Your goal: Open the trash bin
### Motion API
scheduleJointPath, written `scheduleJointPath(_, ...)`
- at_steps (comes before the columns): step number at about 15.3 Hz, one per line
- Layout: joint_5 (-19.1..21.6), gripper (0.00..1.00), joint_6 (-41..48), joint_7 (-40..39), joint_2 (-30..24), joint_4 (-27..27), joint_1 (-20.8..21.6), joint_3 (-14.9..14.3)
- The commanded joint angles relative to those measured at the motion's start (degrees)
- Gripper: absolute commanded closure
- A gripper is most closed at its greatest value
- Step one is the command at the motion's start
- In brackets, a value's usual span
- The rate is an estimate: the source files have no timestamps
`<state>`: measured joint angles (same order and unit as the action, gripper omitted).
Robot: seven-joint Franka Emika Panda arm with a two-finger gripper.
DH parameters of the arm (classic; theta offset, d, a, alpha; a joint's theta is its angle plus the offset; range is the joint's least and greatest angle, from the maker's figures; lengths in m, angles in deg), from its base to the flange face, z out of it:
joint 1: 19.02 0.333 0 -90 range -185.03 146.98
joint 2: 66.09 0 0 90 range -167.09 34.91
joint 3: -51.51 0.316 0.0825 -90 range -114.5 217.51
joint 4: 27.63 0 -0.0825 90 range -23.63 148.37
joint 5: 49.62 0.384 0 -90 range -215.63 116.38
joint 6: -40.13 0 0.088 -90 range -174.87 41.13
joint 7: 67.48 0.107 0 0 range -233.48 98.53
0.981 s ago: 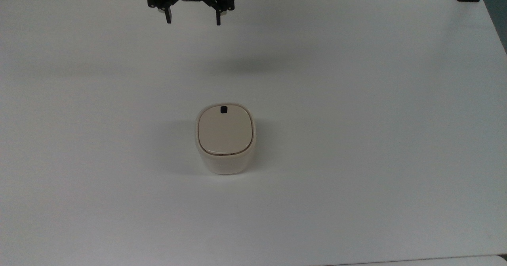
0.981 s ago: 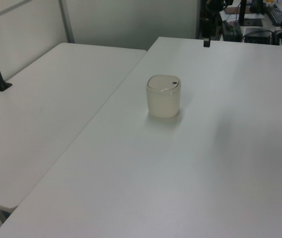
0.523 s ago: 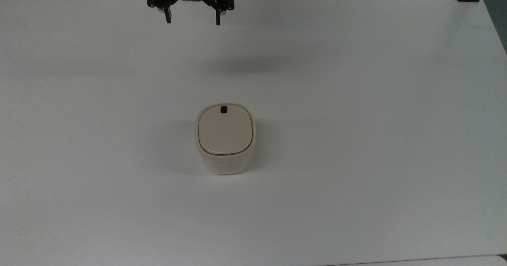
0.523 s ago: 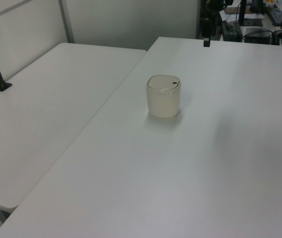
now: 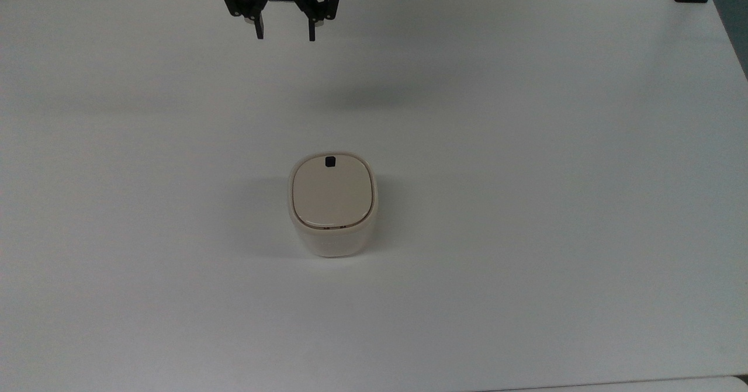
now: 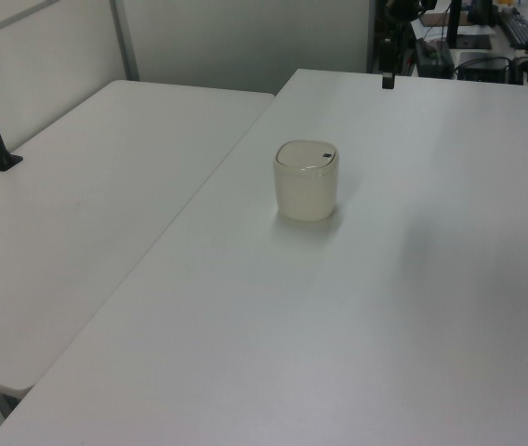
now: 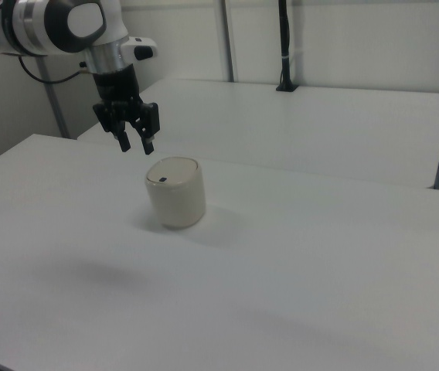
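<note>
Hanging at the upper left of the right view, the gripper (image 7: 137, 145) points down above the white tabletop (image 7: 320, 263), its two black fingers (image 7: 125, 143) parted with nothing between them. In the top view the gripper (image 5: 284, 34) sits at the top edge, left of centre. The trash bin (image 5: 332, 205) stands upright near the middle of the top view, its beige lid (image 5: 332, 192) closed, the black button (image 5: 329, 161) at the lid's upper edge.

The top view is looking steeply down; the left and right views are facing across the table (image 5: 526, 146) from opposite sides.
</note>
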<state>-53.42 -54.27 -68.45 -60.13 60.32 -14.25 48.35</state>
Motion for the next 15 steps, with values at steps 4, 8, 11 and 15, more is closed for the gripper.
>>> scheduleJointPath(4, 0.0, 1.0, -1.7, -1.1, -0.5, 1.0, 0.4, -0.2)
scheduleJointPath(8, 0.1, 1.0, -7.1, -1.1, 1.1, 1.1, 0.5, -0.2)
scheduleJointPath(11, 0.4, 1.0, -12.4, -0.9, 3.7, 1.0, 0.8, 0.0)
scheduleJointPath(15, 3.9, 1.0, -19.0, -0.9, 7.5, 1.0, 0.9, 0.0)
